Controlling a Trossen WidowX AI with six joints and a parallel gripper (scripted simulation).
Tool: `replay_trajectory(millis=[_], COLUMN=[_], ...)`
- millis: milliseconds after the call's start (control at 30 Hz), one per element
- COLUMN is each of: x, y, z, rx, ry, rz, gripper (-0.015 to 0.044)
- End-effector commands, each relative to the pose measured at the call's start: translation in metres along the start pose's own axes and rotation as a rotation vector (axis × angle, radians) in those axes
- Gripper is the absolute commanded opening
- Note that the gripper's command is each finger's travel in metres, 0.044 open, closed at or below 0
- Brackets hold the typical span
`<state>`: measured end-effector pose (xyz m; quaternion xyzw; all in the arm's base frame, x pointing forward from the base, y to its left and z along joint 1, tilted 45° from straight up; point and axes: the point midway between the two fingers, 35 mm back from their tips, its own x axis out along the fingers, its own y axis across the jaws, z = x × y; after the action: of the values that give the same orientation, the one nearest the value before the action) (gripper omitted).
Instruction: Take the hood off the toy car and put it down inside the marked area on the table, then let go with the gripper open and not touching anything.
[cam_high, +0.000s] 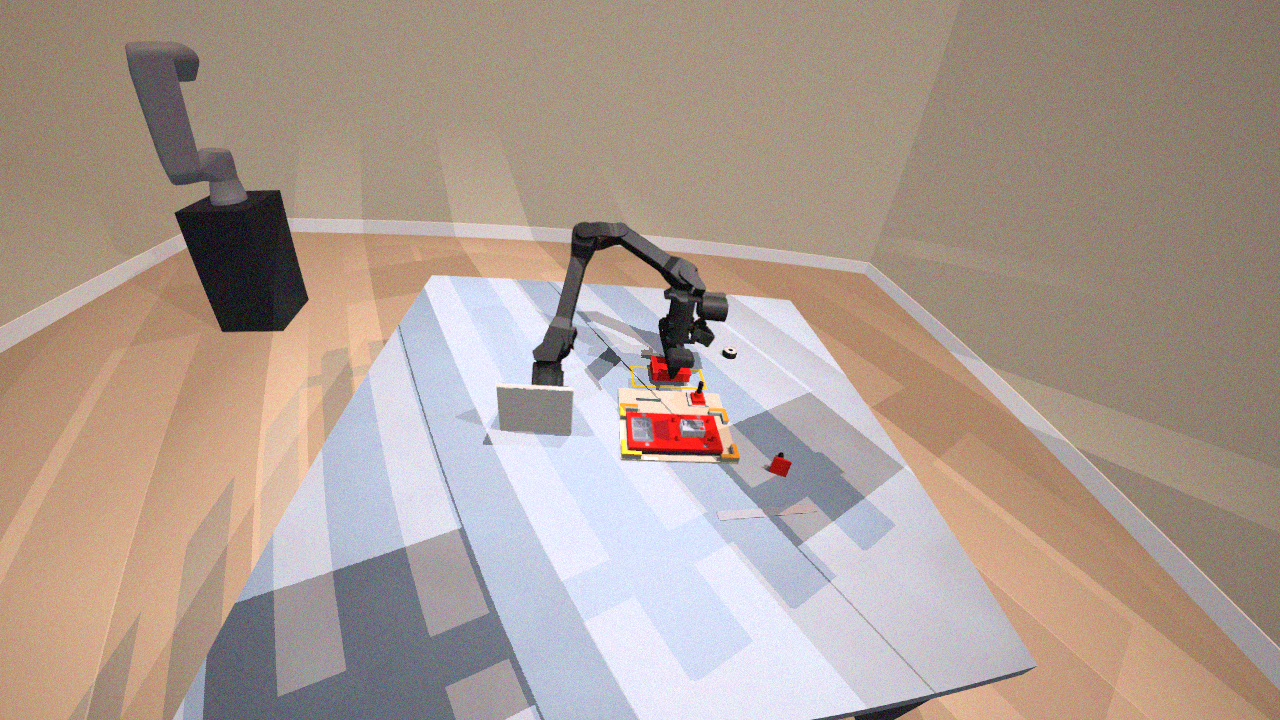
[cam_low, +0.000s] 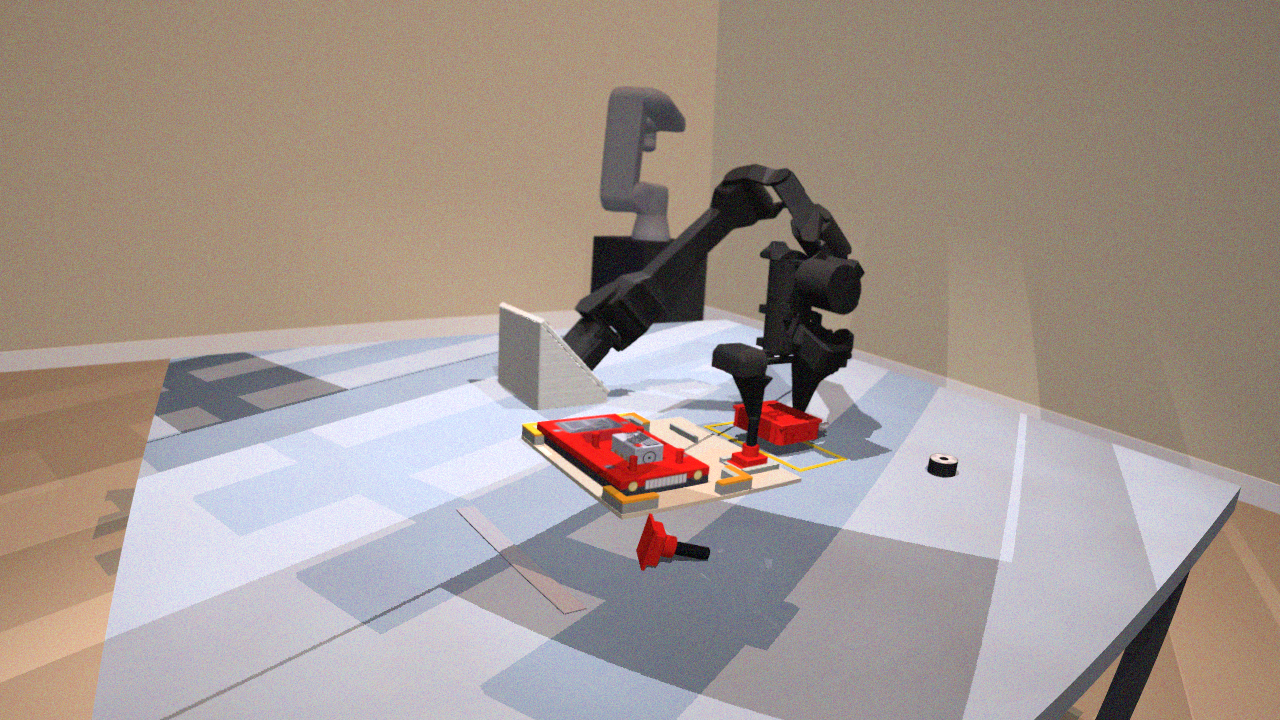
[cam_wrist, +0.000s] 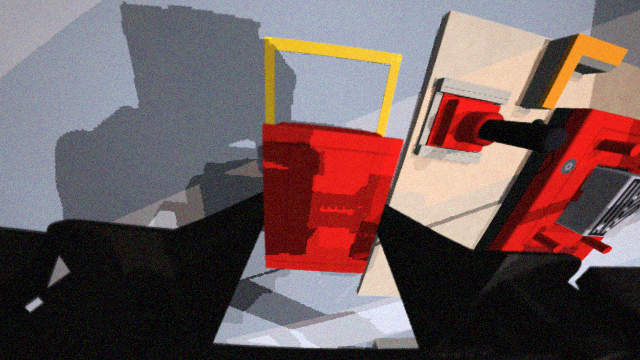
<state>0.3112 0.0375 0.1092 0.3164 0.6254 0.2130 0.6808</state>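
Note:
My gripper (cam_high: 671, 365) (cam_low: 776, 411) (cam_wrist: 322, 202) is shut on the red hood (cam_high: 660, 371) (cam_low: 789, 428) (cam_wrist: 345, 175), one finger on each side. The hood is low over the marked area, a yellow outline (cam_high: 631, 377) (cam_low: 823, 465) (cam_wrist: 335, 49); part of the outline shows beyond the hood in the wrist view. Whether the hood touches the table is hard to tell. The red toy car (cam_high: 662, 438) (cam_low: 572, 449) (cam_wrist: 580, 135) sits between corner blocks with its grey engine block uncovered.
A beige board (cam_low: 778, 480) (cam_wrist: 440, 190) bears the car and an upright red piece with a black handle (cam_high: 698, 398) (cam_low: 748, 459) close beside the hood. A similar piece (cam_high: 779, 466) (cam_low: 657, 542) lies loose. A small wheel (cam_high: 730, 352) (cam_low: 942, 464) and a white bracket (cam_high: 534, 409) (cam_low: 519, 358) stand apart.

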Motion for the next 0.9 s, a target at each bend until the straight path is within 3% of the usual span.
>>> replay_trajectory(millis=[0,867], x=[0.003,0.015], y=[0.001,0.001], z=[0.000,0.000], rx=[0.004,0.004], ry=[0.001,0.001], rz=[0.006,0.006], gripper=[0.0000,0.0000])
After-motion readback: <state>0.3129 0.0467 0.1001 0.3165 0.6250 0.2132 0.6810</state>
